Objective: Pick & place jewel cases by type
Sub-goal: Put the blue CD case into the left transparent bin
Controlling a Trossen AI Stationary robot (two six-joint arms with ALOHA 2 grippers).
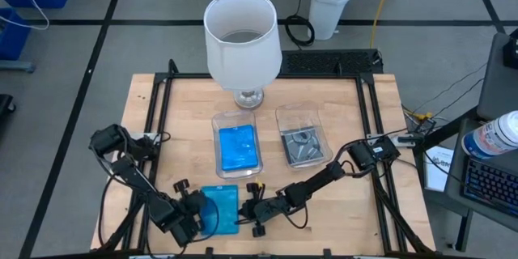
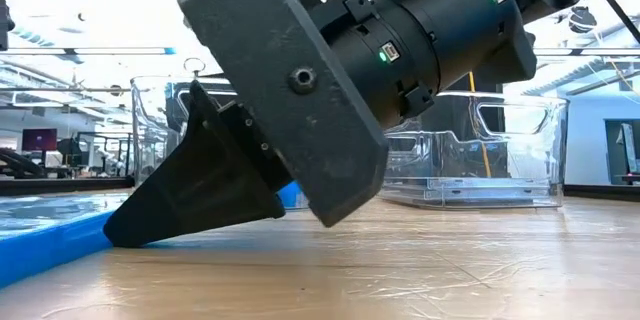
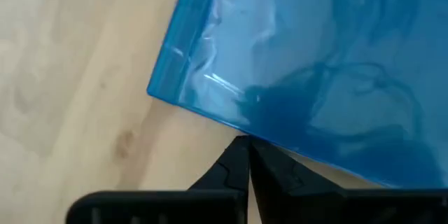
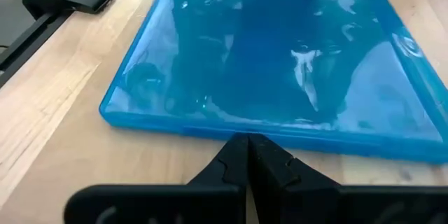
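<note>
- Blue jewel case (image 1: 220,208) lies flat on the table (image 1: 186,121) at its near edge, between the two grippers, outside both trays.
- Left gripper (image 1: 197,210) sits at the case's left edge, fingers together, tips just at the case's rim in the left wrist view (image 3: 241,155); not clamped on it.
- Right gripper (image 1: 247,208) sits at the case's right edge, fingers together, tips right beside the case's side (image 4: 246,147); nothing held.
- Left clear tray (image 1: 237,143) mid-table holds blue jewel cases (image 1: 237,147), looks like a flat stack; count cannot be told.
- Right clear tray (image 1: 302,135) just beside it holds a dark grey jewel case or cases (image 1: 303,146) lying flat and squared up.
- Trays stand side by side, apart, behind the loose case.
- White lamp with shade (image 1: 242,39) stands on the table behind the trays, base near the left tray's far end.
- Low view: right arm's gripper body (image 2: 300,90) fills the frame; loose case's blue edge (image 2: 50,245) at lower left; clear trays (image 2: 480,150) behind.
</note>
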